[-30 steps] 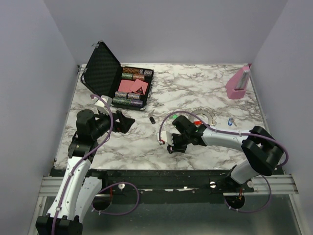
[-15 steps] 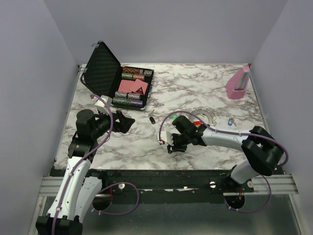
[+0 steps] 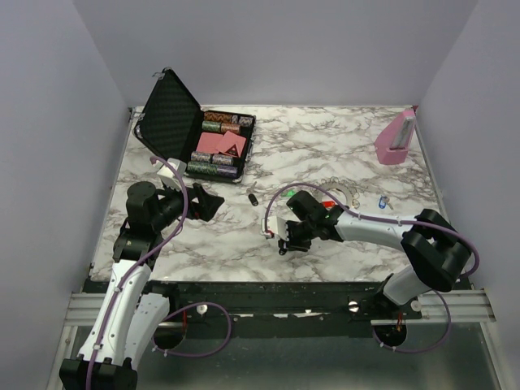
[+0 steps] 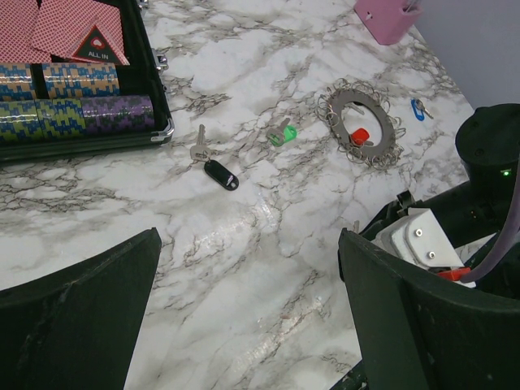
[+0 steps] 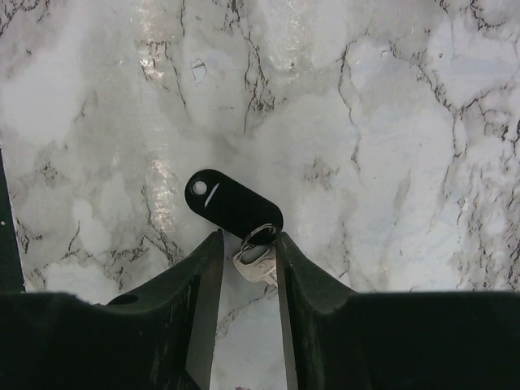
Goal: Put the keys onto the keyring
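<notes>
Your left gripper (image 4: 248, 244) is spread wide with nothing in it. Your right gripper (image 5: 248, 240) has only a thin gap and holds nothing. The black key (image 5: 234, 205) shows just past its tips, lying flat on the marble table (image 4: 268, 268). Further off lies the green key (image 4: 283, 133), then the keyring (image 4: 335, 106) with the red key (image 4: 359, 135) inside it, and the blue key (image 4: 418, 109) near it

Left wrist view. Left gripper (image 4: 248, 244), fingers (image 4: 81, 309) spread wide over the marble table (image 4: 268, 260). Beyond: black-headed key (image 4: 218, 173); green-headed key (image 4: 283, 135); keyring (image 4: 333, 110), a chain loop around a red-headed key (image 4: 359, 136); blue-headed key (image 4: 418, 108). Upper left, open case (image 4: 142, 65) with poker chips (image 4: 77, 114).
</notes>
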`<state>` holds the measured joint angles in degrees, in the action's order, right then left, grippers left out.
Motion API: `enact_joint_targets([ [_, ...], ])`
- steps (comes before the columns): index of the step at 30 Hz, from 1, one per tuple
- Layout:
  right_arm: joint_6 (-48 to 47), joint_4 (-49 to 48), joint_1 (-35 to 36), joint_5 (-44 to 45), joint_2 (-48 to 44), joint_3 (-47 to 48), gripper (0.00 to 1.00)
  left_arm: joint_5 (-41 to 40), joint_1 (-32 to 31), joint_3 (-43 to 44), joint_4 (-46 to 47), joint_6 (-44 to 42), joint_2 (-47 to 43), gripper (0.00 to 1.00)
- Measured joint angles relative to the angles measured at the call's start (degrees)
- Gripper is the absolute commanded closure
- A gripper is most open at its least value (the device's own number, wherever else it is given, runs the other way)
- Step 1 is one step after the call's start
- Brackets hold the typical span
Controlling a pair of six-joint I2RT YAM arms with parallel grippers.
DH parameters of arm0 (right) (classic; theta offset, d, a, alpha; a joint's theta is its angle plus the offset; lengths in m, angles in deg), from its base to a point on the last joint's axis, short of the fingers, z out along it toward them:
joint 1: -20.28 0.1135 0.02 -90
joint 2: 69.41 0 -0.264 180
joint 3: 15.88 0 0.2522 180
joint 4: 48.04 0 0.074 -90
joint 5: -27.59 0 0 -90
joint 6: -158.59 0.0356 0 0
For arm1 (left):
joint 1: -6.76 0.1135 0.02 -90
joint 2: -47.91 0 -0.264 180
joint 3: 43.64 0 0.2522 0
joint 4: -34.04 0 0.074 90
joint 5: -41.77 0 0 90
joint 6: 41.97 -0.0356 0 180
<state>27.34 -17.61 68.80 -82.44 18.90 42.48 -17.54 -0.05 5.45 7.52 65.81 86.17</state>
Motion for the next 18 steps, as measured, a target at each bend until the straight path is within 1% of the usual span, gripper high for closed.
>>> enact_joint_targets([
  [3, 0.3, 0.4, -0.3, -0.4, 0.0, 0.2, 0.55, 0.0, 0.0, 0.0, 0.0, 0.0, 0.0, 0.01],
  [6, 0.4, 1.2, -0.6, -1.1, 0.0, 0.3, 0.55, 0.0, 0.0, 0.0, 0.0, 0.0, 0.0, 0.01],
  [18, 1.6, 1.4, -1.8, -1.8, 0.0, 0.8, 0.58, 0.0, 0.0, 0.0, 0.0, 0.0, 0.0, 0.01],
])
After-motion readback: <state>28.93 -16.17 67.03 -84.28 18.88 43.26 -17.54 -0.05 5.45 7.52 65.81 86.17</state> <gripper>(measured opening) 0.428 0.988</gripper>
